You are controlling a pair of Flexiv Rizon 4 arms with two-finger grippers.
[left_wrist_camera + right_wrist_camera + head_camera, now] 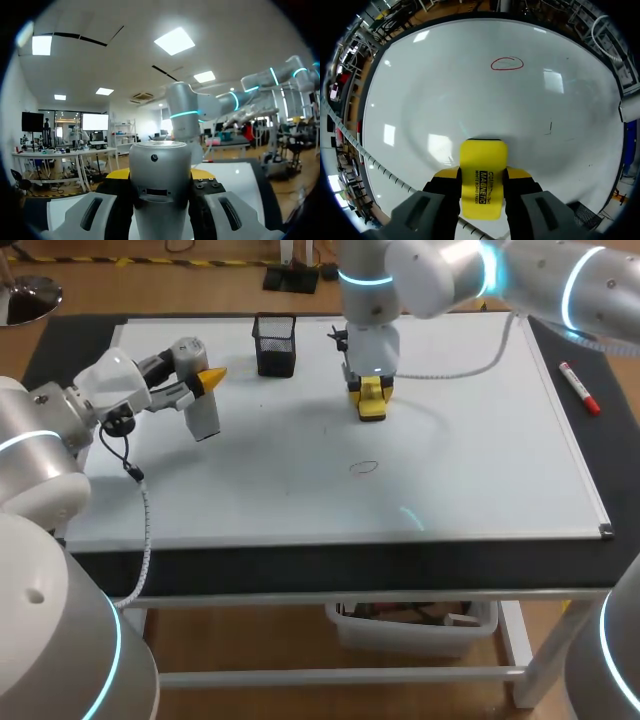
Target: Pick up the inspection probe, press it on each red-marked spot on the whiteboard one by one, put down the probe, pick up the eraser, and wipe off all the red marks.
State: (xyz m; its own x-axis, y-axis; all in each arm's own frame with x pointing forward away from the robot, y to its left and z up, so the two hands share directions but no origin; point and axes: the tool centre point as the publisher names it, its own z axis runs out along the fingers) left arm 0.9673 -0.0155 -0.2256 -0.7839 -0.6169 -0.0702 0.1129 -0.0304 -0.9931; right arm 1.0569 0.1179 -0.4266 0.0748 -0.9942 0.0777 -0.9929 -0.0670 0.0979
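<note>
Pinching the eraser in my right gripper, I would press it flat on the whiteboard and sweep through the red circle; my left gripper clamps the probe.

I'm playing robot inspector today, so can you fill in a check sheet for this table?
Surface: whiteboard on a dark table, with one red circle drawn on it.
Job's things: silver probe held by the left arm; yellow eraser held by the right arm at the board's far side.
Clutter: black mesh cup on the board; red marker on the table to the right of the board.
Grippers: left gripper shut on the probe; right gripper shut on the eraser.
Cables: white cable hangs from the right arm over the board's far right part; coiled cable hangs from the left arm.
Surroundings: nothing seen reaching over the table.
</note>
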